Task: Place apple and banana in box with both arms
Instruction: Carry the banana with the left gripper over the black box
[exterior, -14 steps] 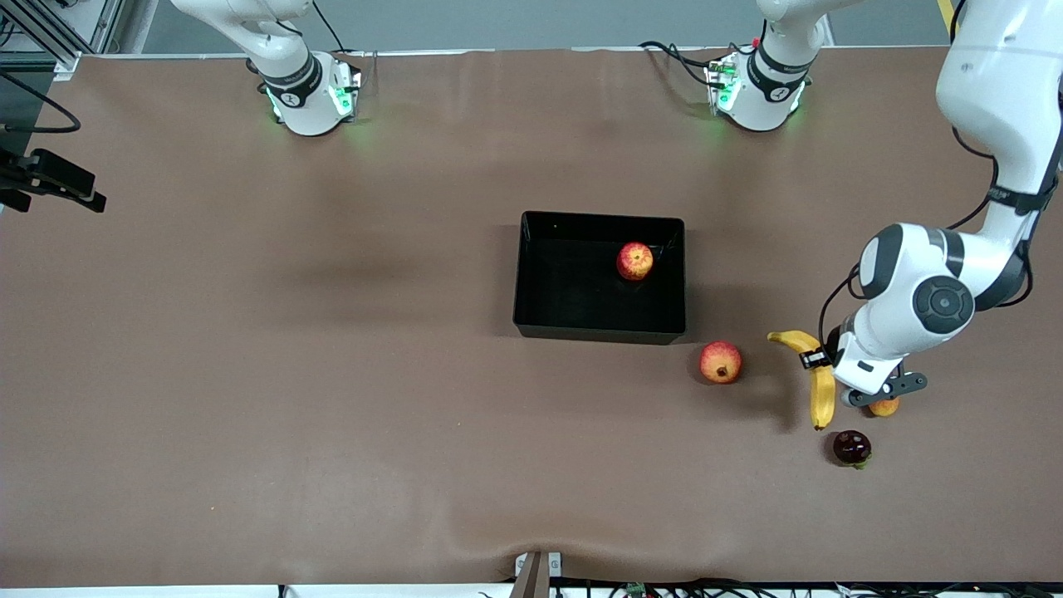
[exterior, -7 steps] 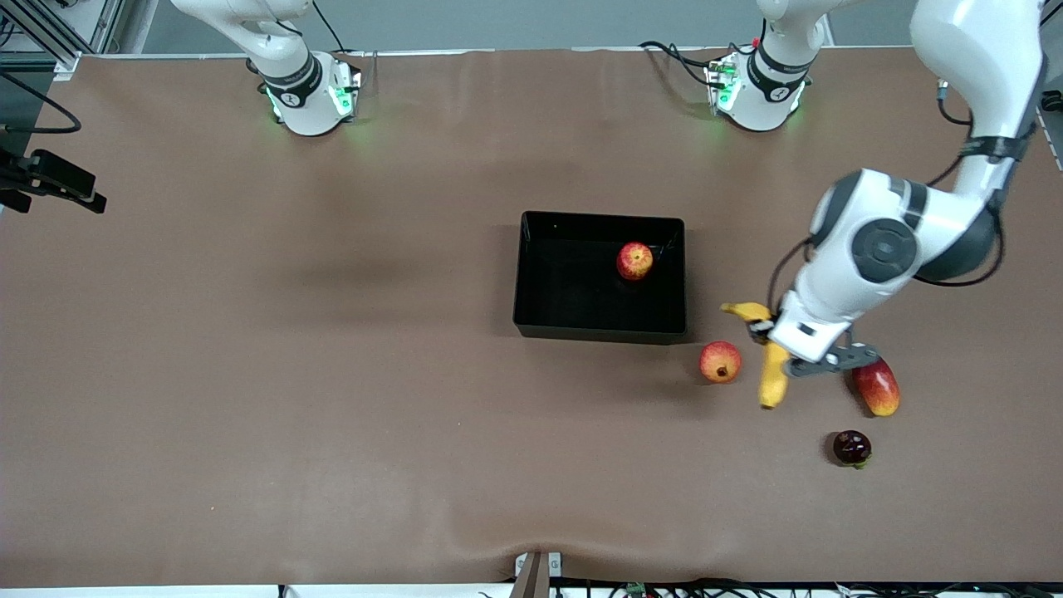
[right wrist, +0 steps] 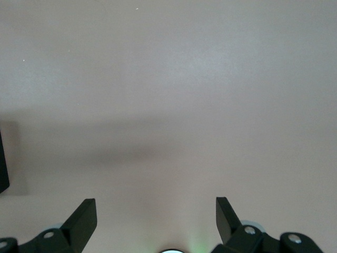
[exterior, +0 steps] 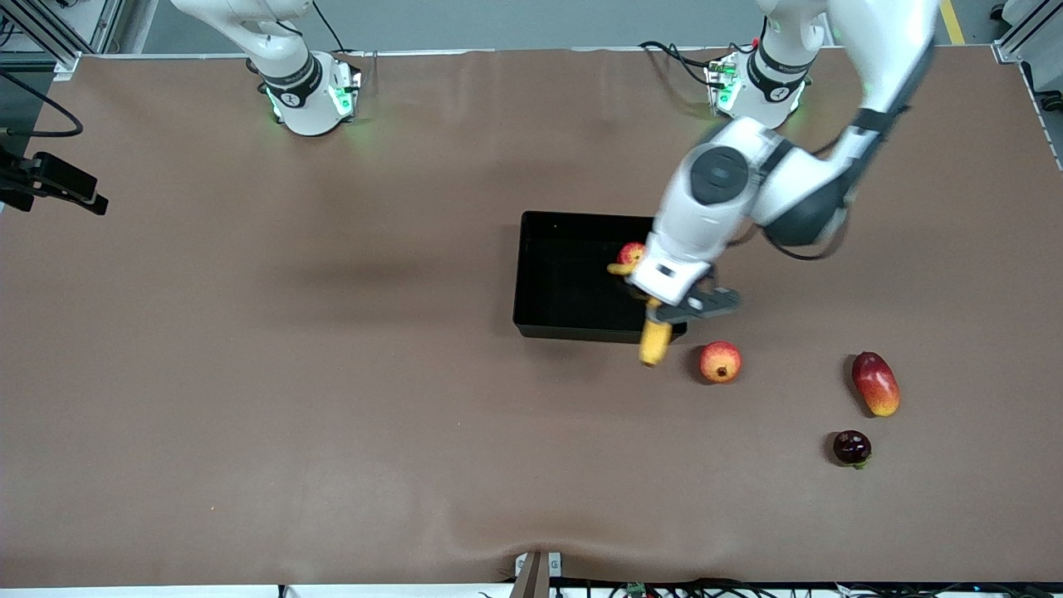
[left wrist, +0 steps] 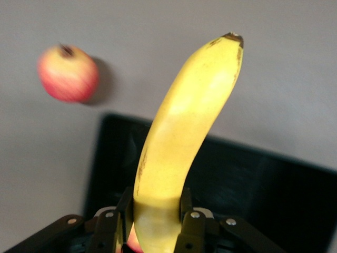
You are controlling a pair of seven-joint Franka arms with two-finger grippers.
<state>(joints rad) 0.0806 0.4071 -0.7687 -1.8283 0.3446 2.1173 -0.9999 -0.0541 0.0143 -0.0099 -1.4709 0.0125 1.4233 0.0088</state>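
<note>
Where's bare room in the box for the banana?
The box floor is bare toward the right arm's end. The apple crowds the corner toward the left arm's end, under the left claw, shut on the banana. The right claw waits, open.

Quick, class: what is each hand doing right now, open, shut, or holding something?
Left hand: shut on the banana, over the box.
Right hand: open, holding nothing, over bare table.

Apple (exterior: 631, 252) in box (exterior: 565, 282), at the left arm's end. Banana (exterior: 655, 340) up over box's nearer wall. Pomegranate (exterior: 720, 362) just beside box, nearer camera; mango (exterior: 875, 383), plum (exterior: 852, 447) well apart.
</note>
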